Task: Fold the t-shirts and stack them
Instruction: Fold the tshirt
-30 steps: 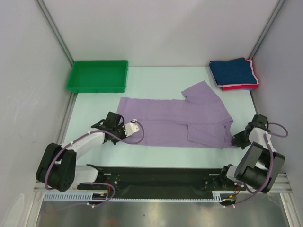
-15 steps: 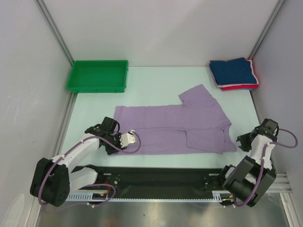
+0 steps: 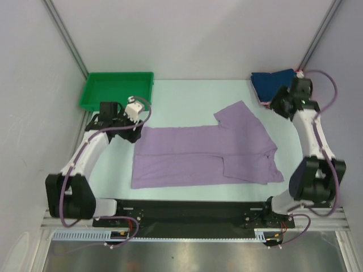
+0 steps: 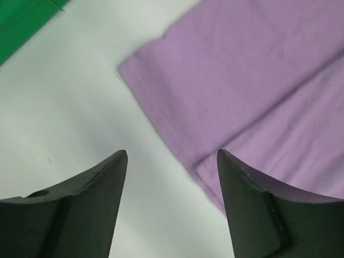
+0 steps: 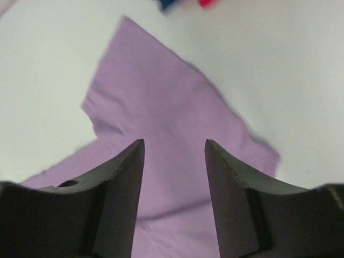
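Just beside the green plastic tray, the left tool hangs with its jaws apart and empty over the far-left corner of the pale lavender cloth t-shirt. The shirt lies flat, partly folded, mid-surface. The right tool, only half agape and empty, hovers above the sleeve, near the folded stack of navy and pink-red t-shirts. I'd pinch both edges squarely and carry them over together.

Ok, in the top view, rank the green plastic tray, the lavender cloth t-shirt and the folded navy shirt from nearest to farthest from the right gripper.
1. the folded navy shirt, far right corner, beside the right gripper.
2. the lavender cloth t-shirt, spread mid-table.
3. the green plastic tray, far left corner.
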You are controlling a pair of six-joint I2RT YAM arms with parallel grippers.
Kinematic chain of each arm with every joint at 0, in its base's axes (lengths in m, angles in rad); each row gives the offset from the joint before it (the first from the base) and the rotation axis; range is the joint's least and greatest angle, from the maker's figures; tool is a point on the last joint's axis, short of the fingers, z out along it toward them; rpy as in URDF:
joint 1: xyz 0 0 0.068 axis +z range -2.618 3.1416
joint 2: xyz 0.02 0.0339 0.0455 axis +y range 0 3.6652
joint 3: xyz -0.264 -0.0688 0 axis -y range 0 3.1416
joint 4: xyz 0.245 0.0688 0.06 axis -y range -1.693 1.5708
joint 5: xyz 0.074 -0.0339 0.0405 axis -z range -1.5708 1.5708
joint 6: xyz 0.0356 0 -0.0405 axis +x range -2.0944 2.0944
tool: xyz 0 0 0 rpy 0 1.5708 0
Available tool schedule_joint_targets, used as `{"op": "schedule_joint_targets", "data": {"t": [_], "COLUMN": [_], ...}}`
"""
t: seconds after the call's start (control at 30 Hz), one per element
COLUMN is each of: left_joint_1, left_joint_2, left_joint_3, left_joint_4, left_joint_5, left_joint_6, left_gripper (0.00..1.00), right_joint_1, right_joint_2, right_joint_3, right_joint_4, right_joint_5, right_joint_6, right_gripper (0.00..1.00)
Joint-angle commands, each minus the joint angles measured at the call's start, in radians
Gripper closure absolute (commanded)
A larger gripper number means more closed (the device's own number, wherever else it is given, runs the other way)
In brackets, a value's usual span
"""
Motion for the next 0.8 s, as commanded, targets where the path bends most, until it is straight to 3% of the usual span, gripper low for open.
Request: {"op": "schedule_joint_targets", "data": {"t": [0.0, 0.27, 0.4, 0.5, 0.77], "left_joint_1": [0.004, 0.007, 0.007, 0.010, 0.021], "left_joint_2": [0.143, 0.387, 0.470, 0.522, 0.592], "left_joint_3": [0.103, 0.266, 0.291, 0.295, 0.295], "left_joint_4": [0.074, 0.074, 0.105, 0.136, 0.168], "left_joint_5": [-0.040, -0.125, -0.137, -0.136, -0.099], "left_joint_6": [-0.210, -0.258, -0.272, -0.281, -0.305], "left_gripper": [0.30, 0.31, 0.30, 0.31, 0.32], "right_joint_1": [0.076, 0.190, 0.234, 0.248, 0.271], "right_joint_2": [0.212, 0.823, 1.051, 1.149, 1.214], "right_joint_3": [0.197, 0.847, 1.104, 1.159, 1.159], "right_joint_4": [-0.027, -0.217, -0.297, -0.288, -0.242], "right_joint_5": [0.043, 0.114, 0.138, 0.157, 0.240], "right_joint_6": [-0.143, -0.238, -0.257, -0.250, -0.263], "right_gripper": [0.47, 0.54, 0.55, 0.54, 0.46]}}
